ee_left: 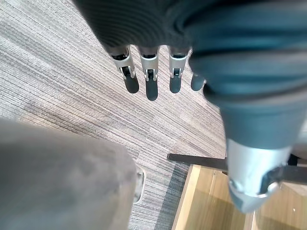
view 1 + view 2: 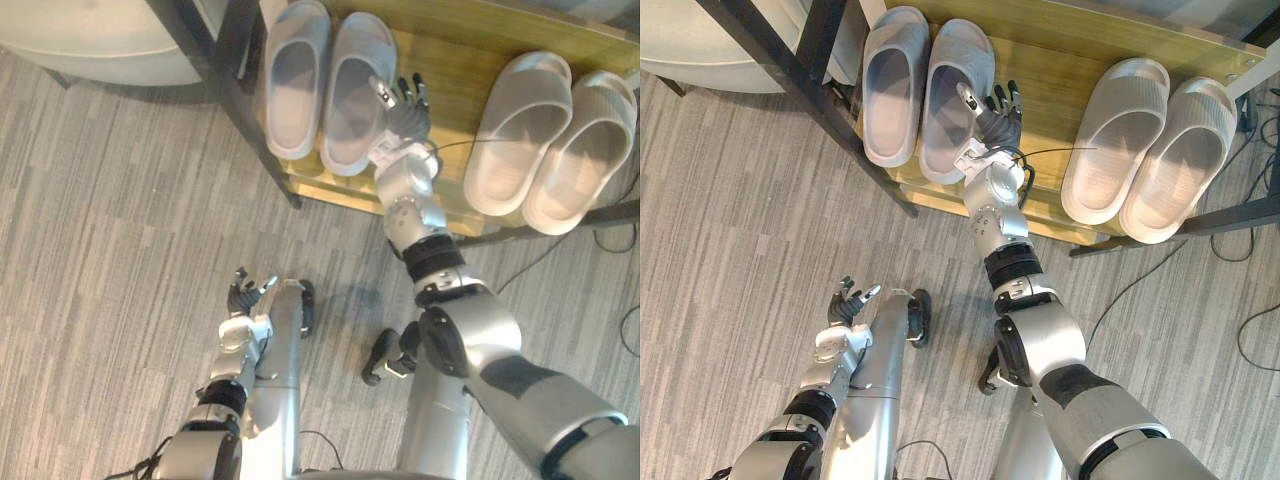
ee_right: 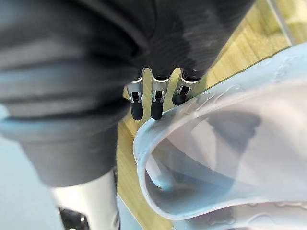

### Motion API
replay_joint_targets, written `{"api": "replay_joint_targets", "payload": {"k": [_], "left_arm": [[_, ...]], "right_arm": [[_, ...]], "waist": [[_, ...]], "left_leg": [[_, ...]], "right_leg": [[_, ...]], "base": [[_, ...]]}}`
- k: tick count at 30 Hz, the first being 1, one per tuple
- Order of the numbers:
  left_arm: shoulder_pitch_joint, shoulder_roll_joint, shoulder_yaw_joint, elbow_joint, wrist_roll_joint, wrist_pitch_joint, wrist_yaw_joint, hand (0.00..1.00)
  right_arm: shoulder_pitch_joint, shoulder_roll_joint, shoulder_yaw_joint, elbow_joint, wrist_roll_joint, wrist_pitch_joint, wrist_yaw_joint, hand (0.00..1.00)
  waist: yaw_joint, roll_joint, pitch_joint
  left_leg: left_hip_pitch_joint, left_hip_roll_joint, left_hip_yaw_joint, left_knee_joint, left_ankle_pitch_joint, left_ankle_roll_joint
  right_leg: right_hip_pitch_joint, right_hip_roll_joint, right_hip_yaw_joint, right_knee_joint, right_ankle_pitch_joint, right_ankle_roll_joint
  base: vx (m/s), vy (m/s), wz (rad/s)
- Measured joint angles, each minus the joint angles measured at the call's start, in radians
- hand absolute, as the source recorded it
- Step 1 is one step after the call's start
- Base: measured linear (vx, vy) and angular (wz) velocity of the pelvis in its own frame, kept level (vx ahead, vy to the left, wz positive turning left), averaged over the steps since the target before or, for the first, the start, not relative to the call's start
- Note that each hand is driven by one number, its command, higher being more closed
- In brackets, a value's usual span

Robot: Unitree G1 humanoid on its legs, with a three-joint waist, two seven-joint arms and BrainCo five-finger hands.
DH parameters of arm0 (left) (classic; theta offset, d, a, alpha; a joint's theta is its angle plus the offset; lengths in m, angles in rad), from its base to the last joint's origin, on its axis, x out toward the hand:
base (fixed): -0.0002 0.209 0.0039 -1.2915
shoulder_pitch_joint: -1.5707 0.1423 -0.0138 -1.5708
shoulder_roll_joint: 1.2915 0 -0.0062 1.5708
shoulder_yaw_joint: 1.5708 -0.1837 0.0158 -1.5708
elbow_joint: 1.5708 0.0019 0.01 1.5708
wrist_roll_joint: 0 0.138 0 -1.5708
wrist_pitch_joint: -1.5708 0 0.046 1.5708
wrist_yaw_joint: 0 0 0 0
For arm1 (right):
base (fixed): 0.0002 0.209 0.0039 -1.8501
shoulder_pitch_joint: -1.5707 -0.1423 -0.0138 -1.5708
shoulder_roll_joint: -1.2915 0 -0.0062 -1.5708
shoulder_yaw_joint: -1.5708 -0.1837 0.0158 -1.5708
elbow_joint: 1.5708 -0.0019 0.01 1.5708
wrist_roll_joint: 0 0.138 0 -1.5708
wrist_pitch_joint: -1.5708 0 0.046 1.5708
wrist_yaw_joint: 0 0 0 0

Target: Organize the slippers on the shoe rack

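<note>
My right hand [image 2: 405,112] rests on the shoe rack [image 2: 455,55], fingers straight, tips against the rim of a grey slipper [image 2: 352,90] near the left end. A pale pair [image 2: 520,125] sits at the right end. My left hand [image 2: 243,297] hangs over the carpet [image 2: 120,220], fingers loosely spread.

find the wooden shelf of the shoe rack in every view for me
left eye view: wooden shelf at top right, beyond the right hand.
right eye view: along the top, centre to right.
left wrist view: a corner of it past the carpet.
right wrist view: wood behind that hand's fingers and a pale slipper.
shared landmark: the dark frame bar at the shelf's edge, in both eye views and the left wrist view.
</note>
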Motion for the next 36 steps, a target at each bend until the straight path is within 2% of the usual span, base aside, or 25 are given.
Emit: {"api": "replay_joint_targets", "payload": {"k": [3,10,15,19,23,29,32,34,36], "left_arm": [[0.000,0.000,0.000,0.000,0.000,0.000,0.000,0.00],[0.000,0.000,0.000,0.004,0.000,0.000,0.000,0.00],[0.018,-0.016,0.039,0.008,0.000,0.010,-0.002,0.00],[0.061,-0.015,0.039,0.008,0.016,0.010,-0.004,0.00],[0.120,-0.018,0.031,0.012,0.039,0.011,-0.023,0.00],[0.201,-0.028,-0.014,0.045,0.074,0.015,-0.044,0.00],[0.234,-0.027,-0.070,0.064,0.104,0.017,-0.054,0.00],[0.247,-0.017,-0.140,0.114,0.138,0.021,-0.071,0.00],[0.250,-0.013,-0.170,0.132,0.155,0.029,-0.083,0.00]], "right_arm": [[0.000,-0.001,-0.001,0.000,0.034,-0.003,0.006,0.00],[0.001,-0.016,-0.002,0.000,0.008,0.006,0.012,0.00],[0.043,-0.044,0.000,0.000,-0.132,0.022,0.029,0.00],[0.105,-0.097,0.052,-0.009,-0.263,0.033,0.036,0.00],[0.236,-0.119,0.093,-0.134,-0.393,0.034,0.036,0.00],[0.525,-0.119,0.193,-0.435,-0.530,0.027,0.065,0.00],[0.724,-0.113,0.235,-0.529,-0.600,0.019,0.097,0.00],[0.900,-0.094,0.254,-0.523,-0.663,0.021,0.140,0.00],[0.961,-0.091,0.257,-0.516,-0.684,0.023,0.159,0.00]], "waist": [[0.000,0.000,0.000],[0.002,0.002,0.001],[-0.003,0.002,0.002],[-0.019,0.002,0.002],[-0.034,0.001,0.003],[-0.068,-0.006,-0.001],[-0.082,-0.033,-0.025],[-0.086,-0.058,-0.064],[-0.095,-0.066,-0.073]], "left_leg": [[0.000,0.001,0.001,0.000,0.000,0.000],[0.009,0.004,0.003,0.000,0.000,0.000],[0.061,0.014,0.008,-0.028,0.000,0.001],[0.132,0.016,0.018,-0.080,0.009,0.000],[0.269,0.020,0.033,-0.177,0.023,-0.002],[0.544,0.044,0.118,-0.426,0.079,0.008],[0.663,0.052,0.184,-0.562,0.121,0.010],[0.762,0.031,0.198,-0.700,0.168,0.006],[0.809,0.016,0.202,-0.767,0.195,0.004]], "right_leg": [[0.000,0.000,0.001,0.000,0.000,0.000],[0.007,0.001,0.002,-0.002,0.000,-0.001],[0.054,0.014,0.002,-0.039,0.013,-0.003],[0.120,0.018,-0.003,-0.097,0.031,0.000],[0.254,0.032,-0.017,-0.209,0.064,0.001],[0.504,0.061,-0.030,-0.478,0.168,0.019],[0.606,0.069,-0.035,-0.618,0.223,0.033],[0.697,0.087,-0.042,-0.764,0.279,0.041],[0.740,0.091,-0.047,-0.826,0.305,0.045]], "base": [[0.00,0.000,0.00],[0.00,0.000,0.00],[-0.01,-0.013,-0.05],[0.01,-0.010,-0.05],[0.05,0.001,-0.05],[0.05,0.037,-0.10],[0.07,0.041,-0.08],[0.15,0.030,-0.07],[0.12,0.007,0.03]]}}
